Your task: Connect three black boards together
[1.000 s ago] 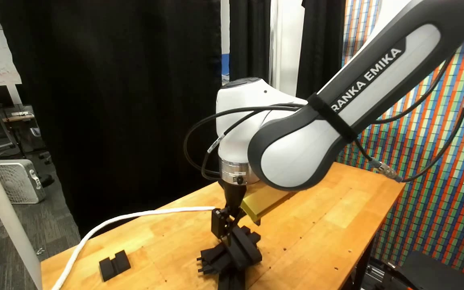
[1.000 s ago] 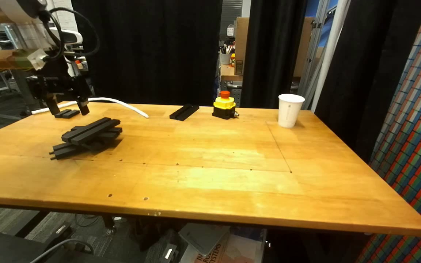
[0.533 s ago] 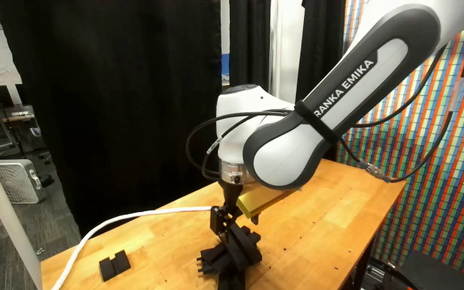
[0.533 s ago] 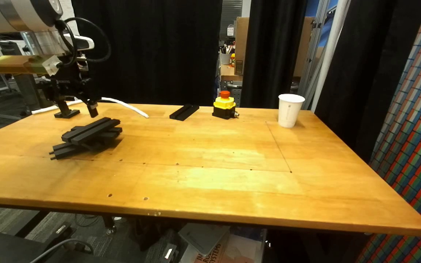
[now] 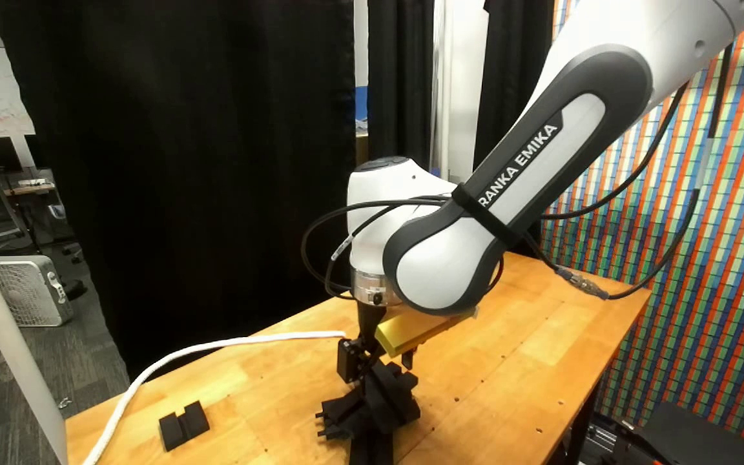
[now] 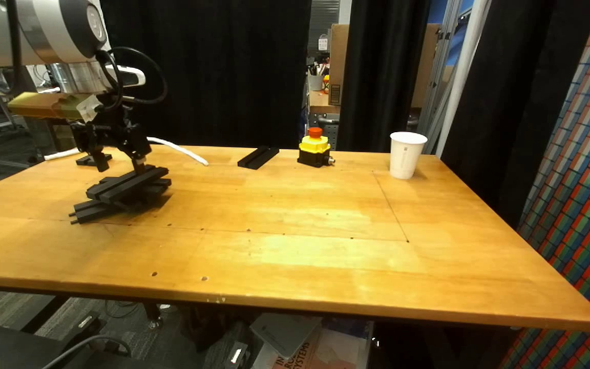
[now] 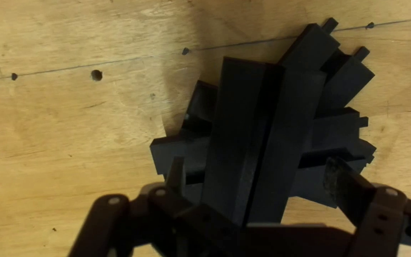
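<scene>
- The gripper [image 7: 254, 162] has its jaws spread wide; in the wrist view they stand either side of the top black board [image 7: 252, 139].
- That board lies over other black boards [image 7: 344, 84] on the tabletop [image 7: 84, 160]; its long axis runs up that view, upper end leaning slightly right.
- It is flat and matte, grooved straight along its length.
- The boards beneath cross at other angles, one pointing two small pegs [image 7: 361, 53] to the upper right.
</scene>
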`<state>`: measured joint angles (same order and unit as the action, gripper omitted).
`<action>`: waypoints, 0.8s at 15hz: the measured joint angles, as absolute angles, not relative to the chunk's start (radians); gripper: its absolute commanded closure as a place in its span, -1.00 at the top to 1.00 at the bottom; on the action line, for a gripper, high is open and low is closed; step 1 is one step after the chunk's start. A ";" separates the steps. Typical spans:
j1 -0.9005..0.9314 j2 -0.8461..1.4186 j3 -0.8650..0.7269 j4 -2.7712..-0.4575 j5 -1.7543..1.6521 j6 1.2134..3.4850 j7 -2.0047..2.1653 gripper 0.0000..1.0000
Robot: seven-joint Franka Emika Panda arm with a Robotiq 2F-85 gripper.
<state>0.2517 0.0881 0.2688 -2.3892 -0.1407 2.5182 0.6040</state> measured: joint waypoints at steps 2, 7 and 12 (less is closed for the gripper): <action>0.252 0.106 0.262 -2.378 -0.141 2.520 0.604 1.00; 0.255 0.150 0.246 -2.350 -0.141 2.526 0.604 1.00; 0.264 0.186 0.233 -2.338 -0.141 2.544 0.604 1.00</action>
<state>0.2636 0.1862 0.2326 -2.3383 -0.1407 2.5441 0.6040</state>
